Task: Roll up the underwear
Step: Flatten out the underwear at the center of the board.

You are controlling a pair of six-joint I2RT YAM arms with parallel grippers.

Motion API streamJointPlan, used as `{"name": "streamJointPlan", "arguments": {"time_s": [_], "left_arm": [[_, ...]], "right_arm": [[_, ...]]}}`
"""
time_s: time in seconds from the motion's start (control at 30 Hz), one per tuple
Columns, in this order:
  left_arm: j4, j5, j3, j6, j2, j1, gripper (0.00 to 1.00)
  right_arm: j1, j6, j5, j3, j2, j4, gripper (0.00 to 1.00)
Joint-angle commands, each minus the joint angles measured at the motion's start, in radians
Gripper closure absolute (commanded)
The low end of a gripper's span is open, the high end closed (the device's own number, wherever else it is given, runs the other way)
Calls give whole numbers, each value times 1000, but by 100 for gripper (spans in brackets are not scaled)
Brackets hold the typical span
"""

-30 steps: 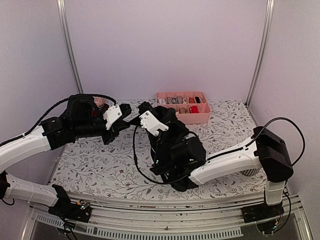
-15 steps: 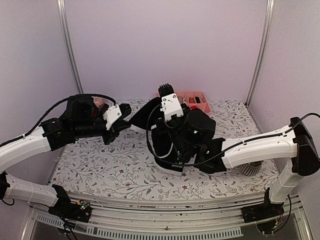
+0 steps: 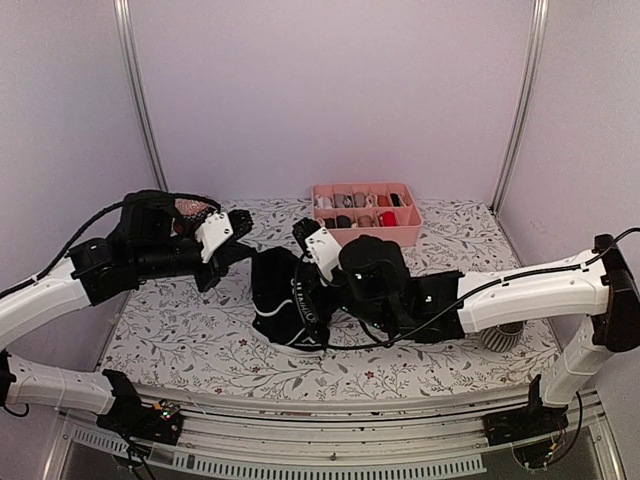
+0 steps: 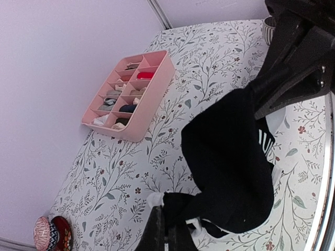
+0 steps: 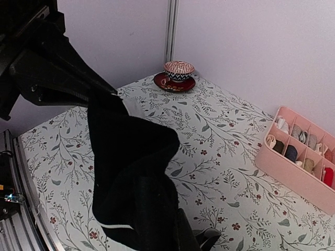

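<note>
One black underwear point(image 3: 283, 300) with white letters on its waistband hangs stretched between both grippers, its lower part on the flowered table. My left gripper point(image 3: 246, 246) is shut on one corner of it; in the left wrist view the fingers point(image 4: 157, 232) pinch a black corner of the underwear point(image 4: 230, 157). My right gripper point(image 3: 305, 262) is shut on the other side. In the right wrist view the underwear point(image 5: 123, 151) drapes over and hides most of the fingers point(image 5: 209, 238).
A pink divided tray point(image 3: 405, 232) with small fabric bundles stands at the back. At the back left corner a patterned cup on a red saucer point(image 5: 178, 73) sits. A striped cup point(image 3: 500, 340) stands at the right behind the right arm. The table point(image 3: 200, 330) has a flowered cloth.
My right arm has swung down and to the left, lowering the underwear from a raised spread until it hangs onto the table. The left gripper has shifted slightly left, still gripping.
</note>
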Motion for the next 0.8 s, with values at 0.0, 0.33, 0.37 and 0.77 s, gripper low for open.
{"name": "streamJointPlan", "arguments": {"time_s": [0.0,0.33,0.37,0.77], "left_arm": [[-58,-37,9,13,-50,8,100],[-189,94,41,52,-165,3,100],[-204,112,50,53,-177,0,100],[-207,87,86,13,-181,-24,100]], "right_arm": [[-1,82,-109,-2,-94,-141,99],[1,141,-374,67,-177,-361,99],[1,145,-397,76,-183,-375,99],[-79,106,-518,15,-144,-300,89]]}}
